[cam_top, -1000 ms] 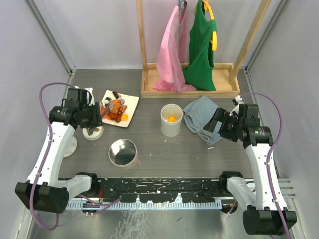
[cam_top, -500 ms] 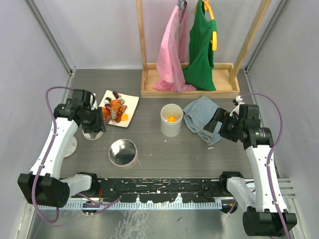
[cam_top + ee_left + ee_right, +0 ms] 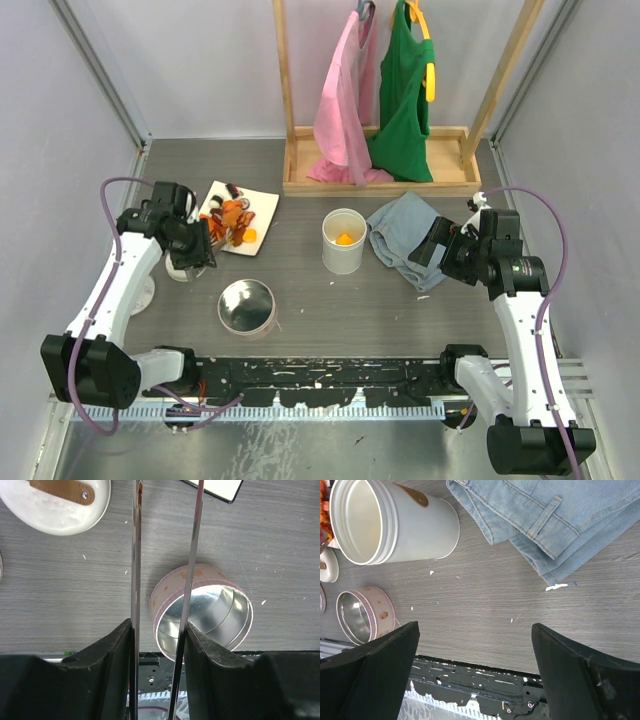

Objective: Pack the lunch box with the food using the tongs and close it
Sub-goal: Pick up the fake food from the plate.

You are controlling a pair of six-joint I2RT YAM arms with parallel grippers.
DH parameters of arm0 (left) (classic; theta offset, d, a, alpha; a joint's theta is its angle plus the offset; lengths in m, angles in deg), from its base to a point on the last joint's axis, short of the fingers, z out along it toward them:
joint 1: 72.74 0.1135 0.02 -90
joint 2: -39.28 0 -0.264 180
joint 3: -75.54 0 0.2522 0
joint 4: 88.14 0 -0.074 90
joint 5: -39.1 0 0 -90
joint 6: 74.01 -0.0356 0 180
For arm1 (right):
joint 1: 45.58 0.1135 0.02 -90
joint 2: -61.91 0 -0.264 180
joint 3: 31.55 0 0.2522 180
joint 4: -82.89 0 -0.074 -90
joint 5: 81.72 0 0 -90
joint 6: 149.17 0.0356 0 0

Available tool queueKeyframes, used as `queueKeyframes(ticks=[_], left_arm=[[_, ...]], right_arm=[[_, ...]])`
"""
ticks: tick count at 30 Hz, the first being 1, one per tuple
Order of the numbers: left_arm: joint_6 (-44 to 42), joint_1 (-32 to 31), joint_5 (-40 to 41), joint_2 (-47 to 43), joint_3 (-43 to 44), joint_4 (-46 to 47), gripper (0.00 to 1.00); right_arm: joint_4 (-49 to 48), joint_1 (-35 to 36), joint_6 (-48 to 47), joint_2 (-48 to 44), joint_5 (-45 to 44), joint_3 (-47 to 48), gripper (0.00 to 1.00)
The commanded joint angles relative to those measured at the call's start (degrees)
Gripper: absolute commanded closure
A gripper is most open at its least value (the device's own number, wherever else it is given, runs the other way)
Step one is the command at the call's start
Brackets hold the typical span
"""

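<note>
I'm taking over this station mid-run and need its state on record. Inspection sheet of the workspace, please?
Surface: grey table, small white flecks.
Job's things: food on white plate; tongs in left gripper; white container upright, orange piece inside; white lid off, near plate.
Clutter: folded jeans; open pink tin.
Grippers: left gripper closing on tongs; right gripper open, empty.
Cables: purple cable looped along each arm.
Surroundings: wooden rack, pink garment and green garment hanging.

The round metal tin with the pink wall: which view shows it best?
The top external view: the tin is whole and uncovered, open side up. The left wrist view shows the tin larger, but one arm of the tongs crosses it. The right wrist view shows it small, near the left edge.
</note>
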Motion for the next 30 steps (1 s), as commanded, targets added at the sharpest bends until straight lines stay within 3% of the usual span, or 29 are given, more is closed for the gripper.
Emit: queueKeyframes(ticks=[1, 11, 21, 30], left_arm=[[1.38, 0.31, -1.06, 0.58, 0.26, 5.7, 0.58], [1.62, 0.32, -0.33, 1.74, -0.26, 6.95, 0.64], [1.25, 0.31, 1.73, -1.96, -1.62, 6.02, 0.79], [1.07, 0.31, 2.24, -4.89, -2.11, 5.84, 0.83]], right_arm=[[-1.89, 0.29, -0.91, -0.37, -0.7, 0.6, 0.01], [-2.05, 0.29, -0.91, 0.16, -0.79, 0.78, 0.01], [-1.92, 0.29, -0.96, 0.62, -0.23, 1.0, 0.01], [-1.55, 0.29, -0.85, 0.37, -0.09, 1.07, 0.01]])
